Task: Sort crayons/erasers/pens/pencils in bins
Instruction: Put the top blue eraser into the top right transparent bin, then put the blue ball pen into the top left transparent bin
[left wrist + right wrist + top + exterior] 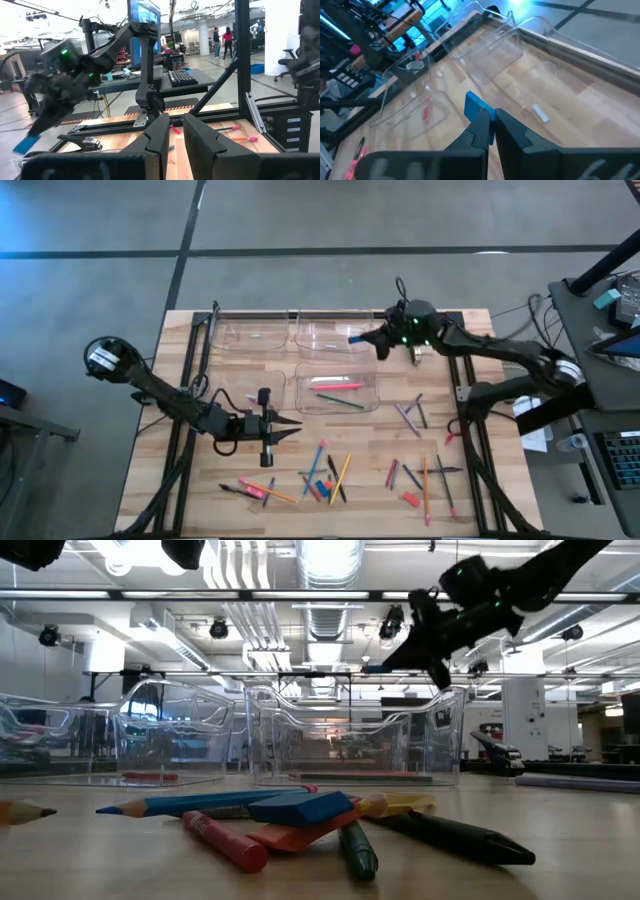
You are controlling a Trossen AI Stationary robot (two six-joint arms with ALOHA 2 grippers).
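Hovering above the far bins (330, 332), the right gripper (491, 122) pinches a blue eraser (476, 106) by one end, so an early release could bounce it out.

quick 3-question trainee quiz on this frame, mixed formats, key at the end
1. True or false: the right gripper holds a blue eraser above the bins.
2. Where is the left gripper?
A. inside a bin
B. high over the table, left of the loose pencils
C. out of sight
3. Fill in: the front bin holds a pink and a ___ stick.

Key: 1 true. 2 B. 3 green.
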